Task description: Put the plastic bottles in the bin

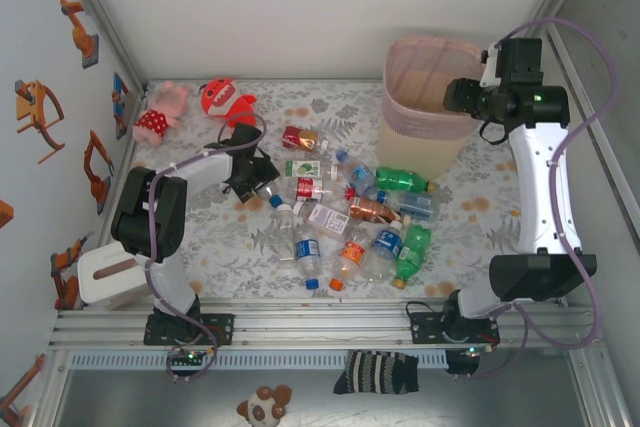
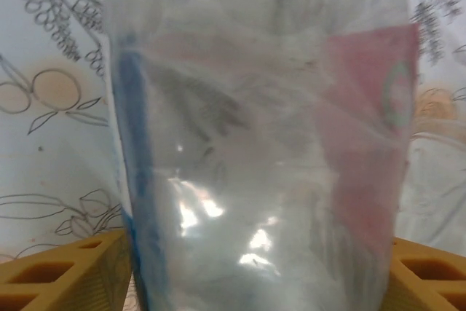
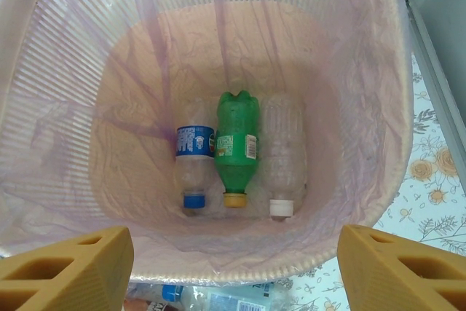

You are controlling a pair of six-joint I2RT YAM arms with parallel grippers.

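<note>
A pink plush toy (image 1: 160, 112) and a red plush toy (image 1: 226, 99) lie at 11 o'clock on the floral tablecloth (image 1: 240, 247), just beyond the left arm's wrist and well apart from the bin. A white box (image 1: 108, 277) sits at 8 o'clock, beside the left arm's base. Neighbouring bottles crowd the left gripper's 3 o'clock side.

The plastic bottles (image 1: 330, 219) lie heaped at the table's centre, mostly on their sides. Most are clear, with red, blue, orange or white labels, and two green ones lie at the heap's 3 and 4 o'clock edge. The bin (image 1: 420, 152), pink mesh above and cream below, lined with thin film, stands at 1 o'clock of the heap. On its bottom three more lie side by side: a blue-labelled bottle (image 3: 193, 169), a green bottle (image 3: 237, 143) with a yellow cap, and a white-capped bottle (image 3: 282, 154).

The left gripper (image 1: 258, 179) is down at the heap's 9 o'clock edge. In its wrist view a clear bottle (image 2: 255, 143), with a red label at 3 o'clock and a blue stripe at 9 o'clock, fills the gap between the yellow fingers (image 2: 58, 274). Its sides meet both fingers, but I cannot tell whether they squeeze it. The right gripper (image 1: 462, 97) hangs over the bin's mouth, its fingers (image 3: 65, 267) spread wide with nothing between them. The three binned bottles lie below, at 12 o'clock of its fingertips.
</note>
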